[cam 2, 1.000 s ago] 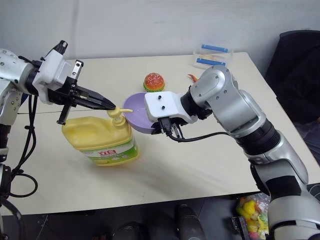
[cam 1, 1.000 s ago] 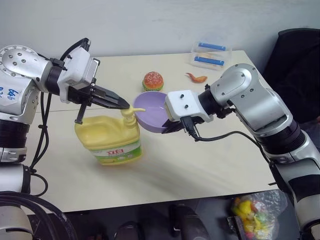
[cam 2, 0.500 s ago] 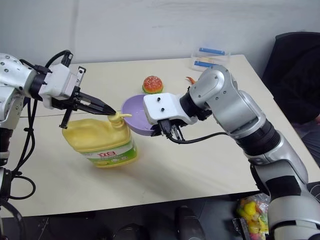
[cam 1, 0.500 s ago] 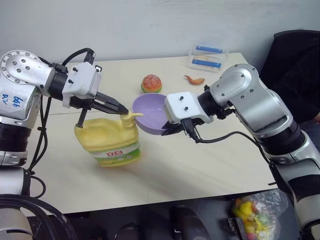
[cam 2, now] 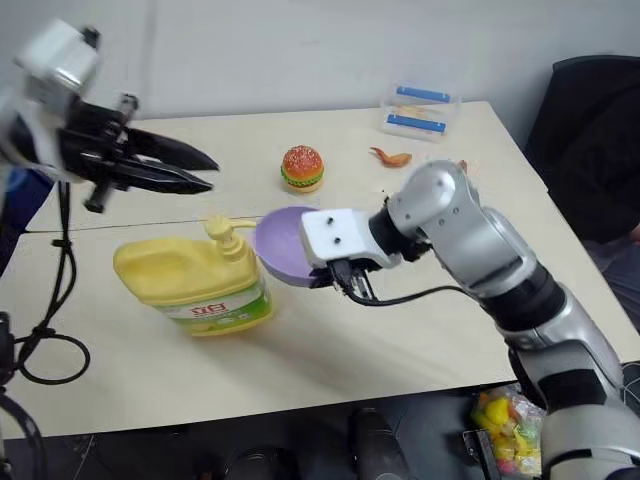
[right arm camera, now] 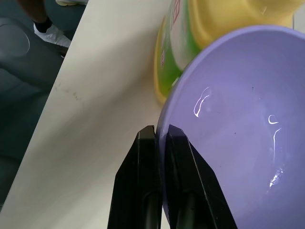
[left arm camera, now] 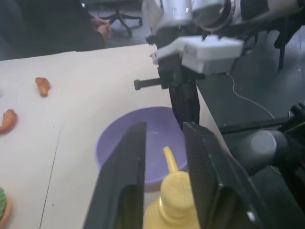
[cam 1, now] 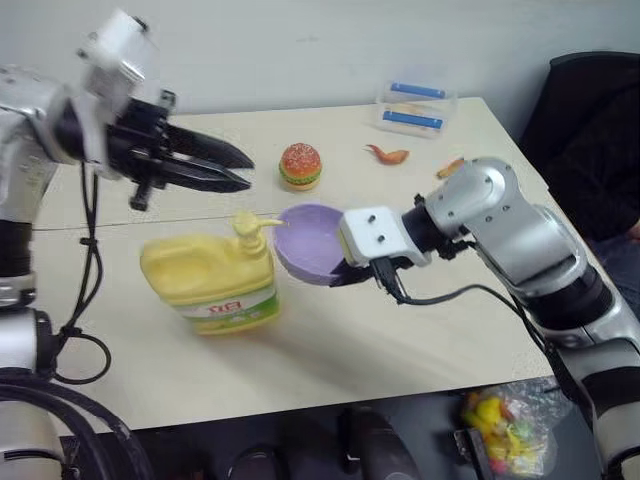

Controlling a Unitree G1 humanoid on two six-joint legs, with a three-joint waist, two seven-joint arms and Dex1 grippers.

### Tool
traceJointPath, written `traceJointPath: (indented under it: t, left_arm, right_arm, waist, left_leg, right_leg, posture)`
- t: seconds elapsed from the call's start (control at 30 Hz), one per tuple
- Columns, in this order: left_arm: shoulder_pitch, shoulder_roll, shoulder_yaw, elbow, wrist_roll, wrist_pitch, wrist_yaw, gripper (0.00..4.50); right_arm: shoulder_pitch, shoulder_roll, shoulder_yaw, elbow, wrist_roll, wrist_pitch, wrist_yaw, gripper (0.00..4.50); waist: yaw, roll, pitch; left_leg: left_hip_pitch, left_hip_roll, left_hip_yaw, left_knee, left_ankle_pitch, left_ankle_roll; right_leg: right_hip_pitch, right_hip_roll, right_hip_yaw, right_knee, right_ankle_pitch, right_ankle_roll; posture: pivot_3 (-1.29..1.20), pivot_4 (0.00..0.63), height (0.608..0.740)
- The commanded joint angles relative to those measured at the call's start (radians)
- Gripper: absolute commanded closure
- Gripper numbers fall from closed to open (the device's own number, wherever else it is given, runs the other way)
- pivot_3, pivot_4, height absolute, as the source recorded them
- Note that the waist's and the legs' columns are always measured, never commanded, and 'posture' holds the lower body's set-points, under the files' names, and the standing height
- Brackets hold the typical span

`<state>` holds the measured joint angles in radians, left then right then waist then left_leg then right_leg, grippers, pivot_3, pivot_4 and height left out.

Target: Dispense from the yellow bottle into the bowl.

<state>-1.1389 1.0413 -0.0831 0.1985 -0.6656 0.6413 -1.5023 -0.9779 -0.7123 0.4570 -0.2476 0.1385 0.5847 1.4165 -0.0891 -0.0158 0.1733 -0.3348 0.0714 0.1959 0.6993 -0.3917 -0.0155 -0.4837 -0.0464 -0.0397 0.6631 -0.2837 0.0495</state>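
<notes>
R gripper [right arm camera: 160, 138] pinching bowl rim.
Two black fingers [right arm camera: 136, 191] closed on rim of lavender bowl [right arm camera: 238, 143], one outside, one inside the wall. Wet streaks w/ glints on bowl's inner surface. Yellow bottle [right arm camera: 214, 21] just beyond bowl, green-white label w/ red characters facing cam; contact w/ bowl unclear. Pale tabletop [right arm camera: 90, 129] beneath, edge running diagonally; dark floor past it.
</notes>
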Motion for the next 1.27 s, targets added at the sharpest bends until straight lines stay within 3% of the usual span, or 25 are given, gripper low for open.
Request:
traceJointPath:
  t: [0.03, 0.27, 0.43, 0.53, 0.7, 0.83, 0.9, 1.0, 1.1, 1.27]
  left_arm:
    - [0.025, 0.072, 0.101, -0.084, -0.087, 0.096, -0.087, 2.13]
    - [0.233, 0.262, 0.271, -0.253, -0.171, 0.204, -0.066, 0.06]
    - [0.334, 0.319, 0.322, -0.309, -0.173, 0.184, -0.051, 0.06]
    - [0.365, 0.323, 0.346, -0.337, -0.187, 0.183, -0.038, 0.00]
    - [0.429, 0.334, 0.362, -0.361, -0.166, 0.148, -0.045, 0.00]
    - [0.481, 0.342, 0.375, -0.347, -0.142, 0.105, -0.045, 0.00]
    - [0.512, 0.345, 0.394, -0.339, -0.131, 0.088, -0.042, 0.00]
    - [0.568, 0.371, 0.431, -0.318, -0.113, 0.080, -0.053, 0.00]
    - [0.582, 0.371, 0.452, -0.291, -0.110, 0.062, -0.034, 0.00]
    - [0.513, 0.352, 0.438, -0.256, -0.139, 0.069, 0.006, 0.00]
  right_arm:
    - [0.098, -0.048, -0.068, -0.066, -0.020, -0.031, -0.074, 4.50]
    - [0.444, -0.068, -0.112, 0.047, -0.162, -0.227, -0.352, 4.50]
    - [0.512, -0.058, -0.091, 0.185, -0.269, -0.412, -0.468, 4.50]
    - [0.510, -0.031, -0.103, 0.210, -0.253, -0.417, -0.471, 3.72]
    - [0.519, -0.061, -0.173, 0.111, -0.158, -0.326, -0.394, 2.03]
    - [0.529, -0.142, -0.360, -0.045, 0.022, -0.128, -0.327, 0.63]
    - [0.540, -0.233, -0.516, -0.097, 0.154, -0.013, -0.254, 0.02]
    - [0.583, -0.391, -0.754, -0.098, 0.330, 0.100, -0.096, 0.02]
    - [0.602, -0.498, -0.905, -0.025, 0.425, 0.186, -0.012, 0.02]
    - [0.689, -0.582, -1.045, -0.008, 0.499, 0.234, 0.090, 0.02]
  waist:
    - [0.003, -0.001, 0.001]
    - [0.008, -0.003, 0.001]
    - [0.007, -0.003, 0.001]
    - [0.008, -0.003, 0.001]
    - [0.009, -0.003, 0.001]
    - [0.015, -0.003, 0.001]
    - [0.021, -0.003, 0.001]
    - [0.038, -0.002, 0.002]
    - [0.044, -0.002, 0.002]
    - [0.054, -0.003, 0.001]
  left_leg:
    - [0.000, 0.000, 0.000, 0.000, 0.000, 0.000]
    - [0.000, -0.001, -0.002, 0.002, 0.000, 0.000]
    - [0.002, -0.002, -0.001, 0.002, 0.000, 0.000]
    - [0.003, -0.002, -0.001, 0.002, 0.000, 0.000]
    - [0.002, -0.002, -0.001, 0.001, 0.000, -0.001]
    - [0.001, -0.002, -0.002, 0.002, 0.000, -0.001]
    - [0.001, -0.002, -0.002, 0.002, 0.000, -0.001]
    - [0.001, -0.002, -0.001, 0.001, 0.000, -0.001]
    - [0.003, -0.002, -0.002, 0.000, 0.000, -0.001]
    - [0.007, -0.003, 0.001, 0.000, 0.000, 0.000]
  right_leg:
    - [0.000, 0.000, 0.000, 0.000, 0.000, 0.000]
    - [0.001, -0.001, 0.001, -0.002, 0.000, 0.000]
    - [0.002, -0.001, 0.002, -0.002, 0.000, 0.000]
    - [0.003, 0.000, 0.003, -0.002, 0.000, 0.001]
    - [0.002, 0.001, 0.003, -0.003, 0.000, 0.000]
    - [0.002, 0.001, 0.003, -0.002, 0.000, 0.000]
    - [0.002, 0.001, 0.003, -0.002, 0.000, 0.000]
    - [0.002, 0.001, 0.003, -0.004, 0.000, 0.000]
    - [0.003, 0.002, 0.003, -0.005, 0.000, 0.000]
    - [0.006, 0.002, 0.006, -0.005, 0.001, 0.001]
  posture:
    - [0.00, 0.150, 0.740]
    - [0.00, 0.150, 0.740]
    - [0.00, 0.150, 0.740]
    - [0.00, 0.150, 0.740]
    - [0.00, 0.150, 0.740]
    - [0.00, 0.150, 0.740]
    - [0.00, 0.150, 0.740]
    - [0.00, 0.150, 0.740]
    - [0.00, 0.150, 0.740]
    - [0.00, 0.150, 0.740]
